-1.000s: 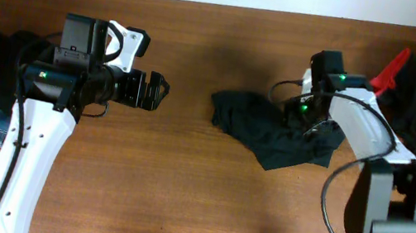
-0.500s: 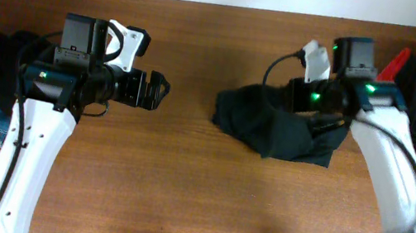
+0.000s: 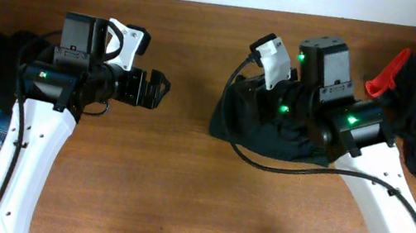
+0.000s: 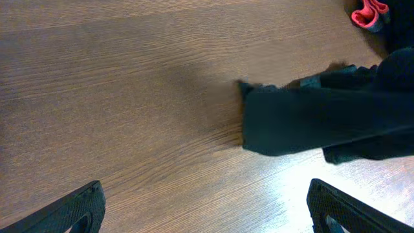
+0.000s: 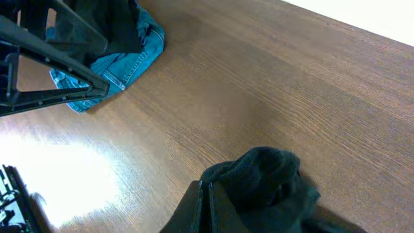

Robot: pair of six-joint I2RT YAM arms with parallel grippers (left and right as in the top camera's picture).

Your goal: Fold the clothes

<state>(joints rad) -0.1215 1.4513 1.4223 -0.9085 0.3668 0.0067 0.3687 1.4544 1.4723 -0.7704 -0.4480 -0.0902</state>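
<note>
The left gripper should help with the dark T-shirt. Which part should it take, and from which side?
Probably the free edge of the T-shirt nearest the open left gripper, coming in low from the robot's left. That edge hangs above the bare table with a clear corner, while the right gripper holds the near, bunched end.

overhead: fixed high above table (image 3: 179, 195), facing straight down, farthest, widest field | left wrist: low over the table, facing rightward at T-shirt (image 4: 304, 123) | right wrist: nearest, facing leftward past T-shirt toward blue denim (image 5: 123, 61) | shared: T-shirt across all three; blue denim across overhead and right wrist
</note>
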